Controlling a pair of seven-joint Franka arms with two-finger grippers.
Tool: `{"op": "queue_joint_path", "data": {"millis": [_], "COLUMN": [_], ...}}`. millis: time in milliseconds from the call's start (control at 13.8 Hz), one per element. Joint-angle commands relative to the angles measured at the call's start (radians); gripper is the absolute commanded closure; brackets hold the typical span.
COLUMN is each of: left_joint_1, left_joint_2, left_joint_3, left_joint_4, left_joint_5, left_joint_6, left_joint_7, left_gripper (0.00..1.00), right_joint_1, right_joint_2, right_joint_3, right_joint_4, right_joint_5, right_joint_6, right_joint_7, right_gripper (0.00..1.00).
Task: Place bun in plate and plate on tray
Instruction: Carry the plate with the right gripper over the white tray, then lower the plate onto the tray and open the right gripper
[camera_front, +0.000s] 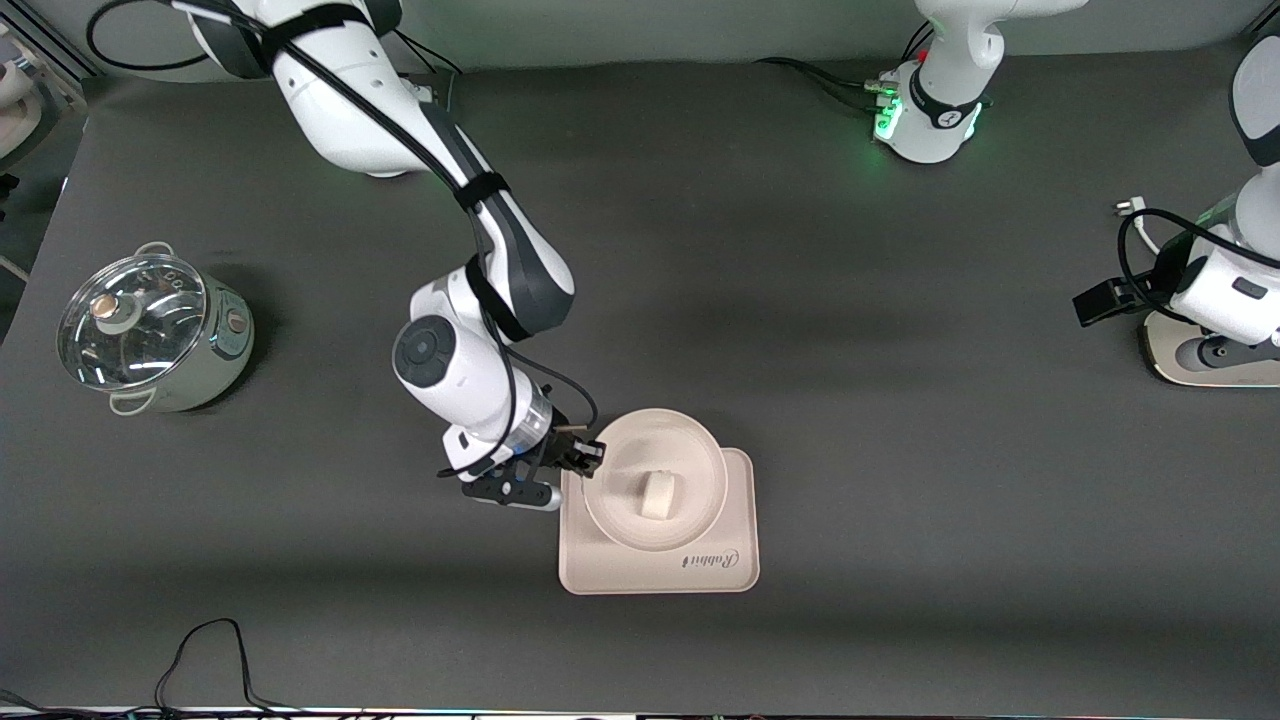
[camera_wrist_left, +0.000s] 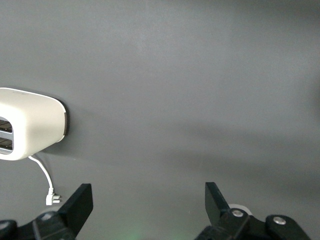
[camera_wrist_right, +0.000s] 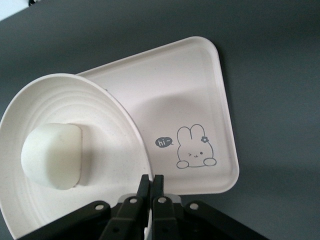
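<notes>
The round cream-pink plate (camera_front: 690, 445) carries the off-white bun (camera_front: 657, 495) near its middle. My right gripper (camera_front: 590, 458) is shut on the plate's rim at the edge toward the right arm's end. The plate sits over the part of the cream-pink tray (camera_front: 720, 575) farther from the front camera and overhangs that edge. It is held up off the tray. The right wrist view shows the bun (camera_wrist_right: 52, 156) in the plate (camera_wrist_right: 115, 145), the tray (camera_wrist_right: 190, 85) with its rabbit drawing, and my right gripper (camera_wrist_right: 151, 182). My left gripper (camera_wrist_left: 148, 205) is open and empty, waiting at the left arm's end.
A glass-lidded pot (camera_front: 150, 330) stands toward the right arm's end of the table. A white toaster (camera_wrist_left: 30, 130) with a loose plug cord (camera_wrist_left: 47, 187) stands at the left arm's end, partly under the left arm (camera_front: 1225, 290).
</notes>
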Motion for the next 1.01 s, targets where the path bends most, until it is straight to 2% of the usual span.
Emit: {"op": "queue_joint_path", "data": {"millis": [0, 144, 361, 578, 650, 722, 795, 939], "left_joint_1": [0.004, 0.004, 0.004, 0.004, 0.002, 0.002, 0.002, 0.002], "left_joint_2": [-0.013, -0.013, -0.012, -0.01, -0.01, -0.01, -0.009, -0.01], "left_joint_3": [-0.004, -0.004, -0.004, -0.004, -0.004, -0.004, -0.004, -0.004], "left_joint_4": [-0.003, -0.003, -0.003, -0.003, -0.003, -0.003, -0.003, -0.003], "left_joint_5": [0.0, 0.0, 0.0, 0.0, 0.0, 0.0, 0.0, 0.0], "left_joint_6": [-0.013, -0.013, -0.01, -0.009, -0.009, -0.009, -0.009, -0.009], "left_joint_7": [-0.004, -0.004, -0.004, -0.002, -0.002, -0.002, -0.004, -0.002], "left_gripper": [0.0, 0.0, 0.0, 0.0, 0.0, 0.0, 0.0, 0.0], "right_joint_1": [-0.004, -0.004, -0.004, -0.004, -0.004, -0.006, -0.006, -0.015], "right_joint_2": [0.126, 0.18, 0.222, 0.235, 0.234, 0.234, 0.231, 0.222], "right_joint_3": [0.003, 0.008, 0.029, 0.029, 0.031, 0.029, 0.029, 0.029], "right_joint_4": [0.101, 0.101, 0.101, 0.101, 0.101, 0.101, 0.1, 0.1], "right_joint_5": [0.032, 0.032, 0.032, 0.032, 0.032, 0.032, 0.032, 0.032], "right_joint_6": [0.078, 0.173, 0.242, 0.255, 0.251, 0.25, 0.25, 0.242], "right_joint_7": [-0.019, -0.023, -0.023, -0.025, -0.025, -0.025, -0.023, -0.023], "right_gripper": [1.0, 1.0, 1.0, 0.99, 0.78, 0.48, 0.28, 0.18]}}
